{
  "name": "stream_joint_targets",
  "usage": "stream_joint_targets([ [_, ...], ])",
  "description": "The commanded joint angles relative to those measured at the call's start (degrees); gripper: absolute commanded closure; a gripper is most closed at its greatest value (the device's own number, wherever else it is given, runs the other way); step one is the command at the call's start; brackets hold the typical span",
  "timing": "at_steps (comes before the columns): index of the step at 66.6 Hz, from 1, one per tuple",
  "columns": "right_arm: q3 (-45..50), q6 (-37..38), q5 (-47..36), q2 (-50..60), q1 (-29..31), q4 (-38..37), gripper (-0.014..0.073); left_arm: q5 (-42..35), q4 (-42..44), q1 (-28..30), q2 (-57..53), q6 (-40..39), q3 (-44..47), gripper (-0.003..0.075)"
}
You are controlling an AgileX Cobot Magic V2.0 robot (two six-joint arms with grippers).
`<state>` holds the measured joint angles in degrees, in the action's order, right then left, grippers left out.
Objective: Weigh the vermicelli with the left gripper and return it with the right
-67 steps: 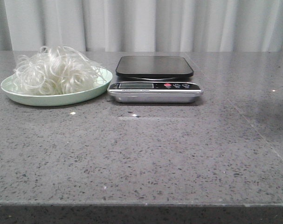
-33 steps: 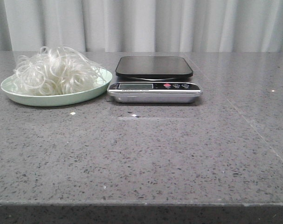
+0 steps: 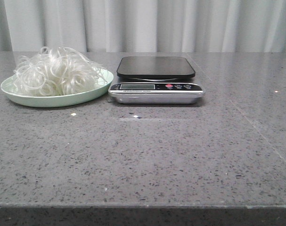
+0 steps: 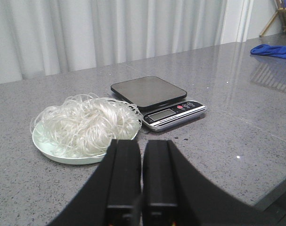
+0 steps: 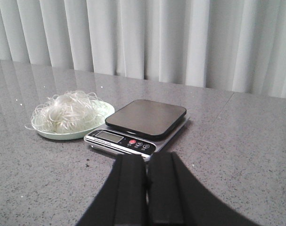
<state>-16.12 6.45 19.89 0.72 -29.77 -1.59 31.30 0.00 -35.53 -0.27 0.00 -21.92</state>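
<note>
The vermicelli (image 3: 55, 70), a fluffy white clump of curly strands, lies in a pale green plate (image 3: 20, 97) at the far left of the table. Right beside it stands the scale (image 3: 156, 93), its black platform (image 3: 155, 67) bare. Neither gripper shows in the front view. In the left wrist view my left gripper (image 4: 142, 143) is shut and empty, held back from the vermicelli (image 4: 86, 123) and the scale (image 4: 173, 113). In the right wrist view my right gripper (image 5: 147, 157) is shut and empty, short of the scale (image 5: 121, 140); the vermicelli (image 5: 67, 110) lies beyond.
Grey speckled table (image 3: 147, 155) with white curtains behind. A blue cloth (image 4: 273, 50) lies far off on the table in the left wrist view. Small white specks (image 3: 73, 114) lie in front of the plate.
</note>
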Motion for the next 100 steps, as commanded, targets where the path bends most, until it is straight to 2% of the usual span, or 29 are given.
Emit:
stream_joint_targets([
  [1, -1.3, -0.3, -5.3, 0.4, 0.3, -0.8, 0.0435, -4.2, -0.5, 0.0, 0.1, 0.0, -1.5, 0.0594],
  [34, -1.3, -0.3, -5.3, 0.4, 0.3, -0.8, 0.0435, -4.3, 0.0, 0.7, 0.1, 0.0, 0.0, 0.0594],
  [46, -1.3, -0.3, -5.3, 0.4, 0.3, -0.8, 0.0435, -8.6, 3.2, 10.6, 0.1, 0.0, 6.2, 0.0594],
  [58, -1.3, -0.3, -5.3, 0.4, 0.3, -0.8, 0.0435, -24.0, 3.1, 25.6, 0.1, 0.0, 15.7, 0.0594],
  [65, -1.3, -0.3, -5.3, 0.4, 0.3, -0.8, 0.0435, -32.2, 1.2, 31.2, -1.4, 0.0, 21.5, 0.0594],
  [68, -1.3, -0.3, -5.3, 0.4, 0.3, -0.8, 0.0435, -34.3, 0.0, 32.0, -1.4, 0.0, 22.8, 0.0594],
  [72, -1.3, -0.3, -5.3, 0.4, 0.3, -0.8, 0.0435, -29.9, 0.0, 32.4, -1.3, 0.0, 22.1, 0.0594],
  [100, -1.3, -0.3, -5.3, 0.4, 0.3, -0.8, 0.0435, -29.8, 0.0, 33.9, -1.3, 0.0, 22.5, 0.0594],
])
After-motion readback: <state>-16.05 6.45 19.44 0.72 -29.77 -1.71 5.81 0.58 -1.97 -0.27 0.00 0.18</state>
